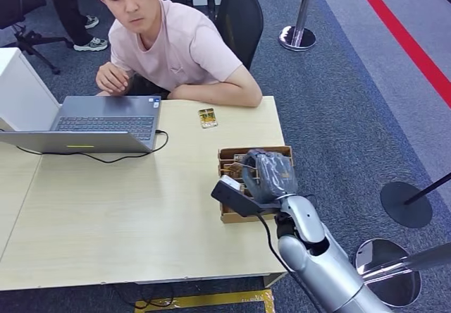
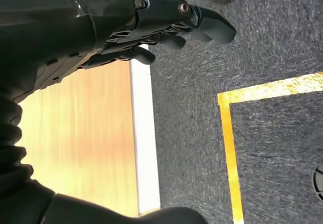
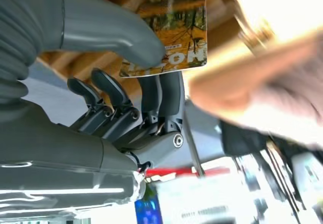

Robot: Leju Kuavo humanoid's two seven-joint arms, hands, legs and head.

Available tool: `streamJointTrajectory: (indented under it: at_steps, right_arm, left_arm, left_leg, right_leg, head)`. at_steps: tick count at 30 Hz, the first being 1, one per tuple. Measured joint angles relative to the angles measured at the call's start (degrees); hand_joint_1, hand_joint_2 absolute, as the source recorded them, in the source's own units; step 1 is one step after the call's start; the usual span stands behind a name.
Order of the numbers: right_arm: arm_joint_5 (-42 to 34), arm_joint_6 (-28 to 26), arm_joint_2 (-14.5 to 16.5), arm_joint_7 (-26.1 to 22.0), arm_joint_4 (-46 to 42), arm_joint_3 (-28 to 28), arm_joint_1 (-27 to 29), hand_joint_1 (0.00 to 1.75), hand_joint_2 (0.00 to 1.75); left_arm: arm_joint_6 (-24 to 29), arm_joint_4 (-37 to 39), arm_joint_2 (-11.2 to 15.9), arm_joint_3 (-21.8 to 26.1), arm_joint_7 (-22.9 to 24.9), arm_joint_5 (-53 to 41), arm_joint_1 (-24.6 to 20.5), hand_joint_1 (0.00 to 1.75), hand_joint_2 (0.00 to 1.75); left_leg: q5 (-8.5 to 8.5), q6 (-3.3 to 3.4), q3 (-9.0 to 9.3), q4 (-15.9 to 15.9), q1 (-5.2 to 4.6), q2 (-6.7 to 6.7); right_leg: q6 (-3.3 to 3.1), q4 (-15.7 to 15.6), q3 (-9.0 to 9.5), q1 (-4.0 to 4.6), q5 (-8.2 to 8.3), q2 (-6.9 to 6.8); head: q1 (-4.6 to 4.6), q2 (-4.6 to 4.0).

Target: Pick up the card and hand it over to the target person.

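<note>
One card (image 3: 173, 37) is pinched between the thick thumb and the darker fingers (image 3: 162, 90) of the right hand (image 1: 268, 175), as the right wrist view shows: an orange-yellow printed card, its free end sticking out past the fingertips. In the head view that hand sits over the cardboard box (image 1: 230, 159) near the right edge of the surface (image 1: 133, 214), so the card is at or just above the box; whether it has fully cleared the box wall I cannot tell. A second, similar card (image 1: 207, 118) lies flat on the far part of the surface, just in front of the person (image 1: 175, 41), who leans on both forearms and looks toward the hand over the box. The left hand (image 2: 152, 37) hangs beside the near edge of the surface, fingers loosely extended and holding nothing.

Judging by this, the step in hand is the lift and carry. It would go best with the pinch kept firm, a straight rise until the card is free of the box, then a reach far and slightly left toward the person, offering the free end first. The grip covers little of the card, so a quick swing could let it slip.
</note>
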Motion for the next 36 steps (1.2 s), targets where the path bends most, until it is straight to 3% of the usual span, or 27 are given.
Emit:
streamJointTrajectory:
  at_steps: [10, 15, 18, 22, 26, 28, 36]
  right_arm:
    - [0.0, -0.9, 0.0, -0.7, -0.2, -0.1, 0.4, 1.59, 1.75]
    - [-1.7, -11.3, 0.8, -9.6, -2.8, -2.1, 2.0, 1.59, 1.75]
    - [0.0, -12.5, 1.5, -11.3, -1.0, -1.6, 1.6, 1.59, 1.75]
    - [9.5, -14.5, 4.5, -12.0, 12.7, 1.2, -4.0, 1.59, 1.75]
    - [16.0, -24.1, 11.0, -14.0, 35.4, 1.9, -15.1, 1.59, 1.75]
    - [16.7, -25.3, 13.8, -14.3, 43.4, 0.7, -19.7, 1.59, 1.75]
    - [18.9, -25.3, 16.6, -13.0, 54.6, -2.5, -26.1, 1.59, 1.75]
  left_arm:
    - [0.0, 0.0, 0.0, 0.0, -0.1, 0.0, 0.0, 0.0, 1.75]
    - [-0.3, 0.1, 0.0, 0.0, -0.4, -0.1, -0.2, 0.0, 1.75]
    - [-0.8, 0.1, 0.1, -0.6, -0.4, -0.8, -0.3, 0.0, 1.75]
    - [-1.7, 0.1, 0.5, -1.8, -0.4, -2.1, -0.5, 0.0, 1.75]
    - [-1.9, 0.2, 0.8, -2.3, -0.3, -2.7, -0.8, 0.0, 1.75]
    - [-1.8, 0.3, 0.9, -2.2, -0.2, -2.7, -0.8, 0.0, 1.75]
    - [-2.1, 0.4, 1.0, -2.2, 0.7, -2.9, -0.8, 0.0, 1.75]
  left_leg:
    - [0.0, 0.0, 0.04, 0.0, 0.01, 0.02]
    - [0.0, 0.0, 0.03, 0.0, 0.01, -0.03]
    - [0.0, -0.01, 0.03, 0.0, 0.01, -0.01]
    - [0.02, -0.02, 0.11, -0.1, 0.03, 0.13]
    - [0.06, -0.04, 0.15, -0.1, 0.04, 0.42]
    - [0.06, -0.05, 0.12, -0.1, 0.04, 0.48]
    - [0.16, -0.08, 0.07, 0.0, 0.03, 0.17]
  right_leg:
    - [0.0, 0.0, 0.03, 0.01, 0.01, 0.02]
    - [0.0, 0.0, 0.04, 0.01, 0.0, -0.03]
    - [0.0, 0.0, 0.03, 0.01, 0.0, -0.01]
    - [-0.01, -0.1, 0.06, 0.03, 0.07, 0.14]
    - [-0.05, -0.1, 0.02, 0.04, 0.2, 0.43]
    - [-0.07, -0.1, 0.0, 0.03, 0.23, 0.5]
    - [-0.08, 0.1, -0.01, 0.03, 0.16, 0.17]
  head:
    - [0.0, 0.0]
    - [0.0, 0.0]
    - [0.0, 0.0]
    - [0.0, 0.0]
    - [0.0, 0.0]
    - [0.0, 0.0]
    - [0.0, 0.0]
